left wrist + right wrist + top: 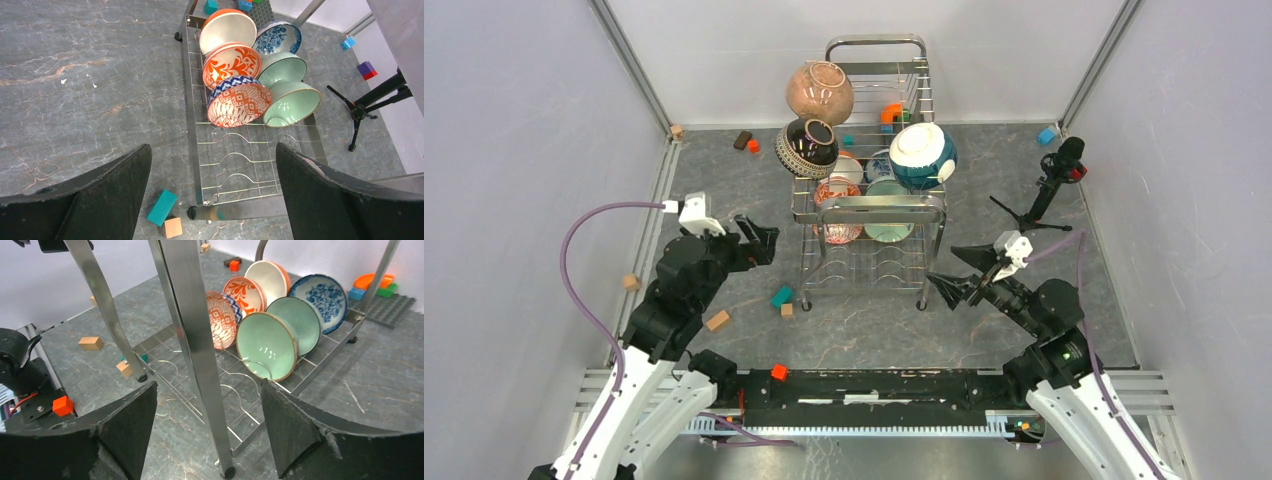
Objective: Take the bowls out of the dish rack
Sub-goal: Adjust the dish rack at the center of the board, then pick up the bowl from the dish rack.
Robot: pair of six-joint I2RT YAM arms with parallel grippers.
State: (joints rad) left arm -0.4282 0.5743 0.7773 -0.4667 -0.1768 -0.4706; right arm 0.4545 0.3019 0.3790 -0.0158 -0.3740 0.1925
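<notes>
Black base rail point(904, 385) of the arms runs along the near edge of the table point(724, 190), w/ a red block point(779, 372) on it. From above, the dish rack point(869, 203) stands from approx. table centre to the far edge. Its upper tier, at the far end, carries 3 bowls: pink-brown speckled bowl point(819, 92), dark patterned bowl point(807, 147) and teal-and-white bowl point(922, 155). More bowls stand below on the lower tier. The left gripper point(762, 240) is left of the rack and apart from it; its fingers are spread and it holds nothing. The right gripper point(949, 268) is just beside the rack's near right leg, also spread and holding nothing. A small tripod point(1049, 190) stands near the right edge.

Left wrist view: the black fingers point(100, 200) are wide apart, w/ the lower tier seen btw. them. Six bowls stand on edge in 2 rows at its far half. One row has the red-and-blue patterned bowl point(238, 102), red floral bowl point(231, 62) and orange bowl point(227, 30). The other row has 2 pale green bowls point(291, 102) and the blue-patterned bowl point(277, 37). A teal block point(161, 207) touches a wooden block point(172, 227) by the rack's near leg.

Right wrist view: the fingers point(310, 440) are spread, w/ a rack post btw. them in the view. The same 6 bowls lean in their rows behind it.
</notes>
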